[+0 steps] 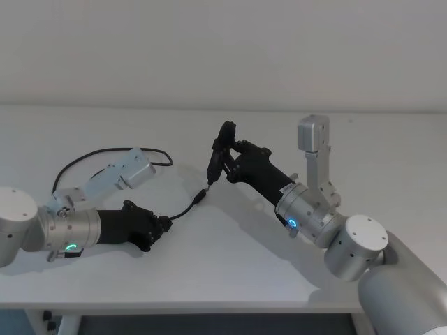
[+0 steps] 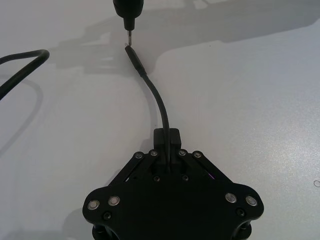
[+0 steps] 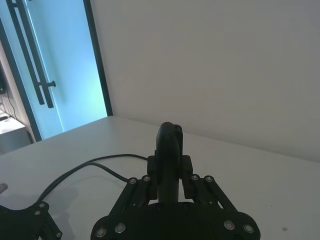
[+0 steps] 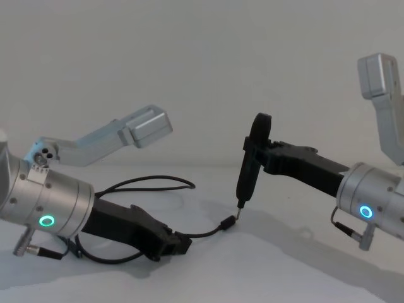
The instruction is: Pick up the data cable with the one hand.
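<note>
A white worktop point(image 1: 230, 265) carries the data cable point(image 1: 91, 155), a thin black cord looping behind the left arm, with one end section clamped in the closed jaws of the left gripper point(image 1: 162, 225) low over the surface. That end's plug point(image 4: 228, 223) sits just beneath the tip of a black rod-shaped tool point(image 4: 251, 161), which the right gripper point(image 1: 232, 155) clasps upright, jaws closed. The grasp looks made; next the left arm would need to lift so the cord leaves the surface.
</note>
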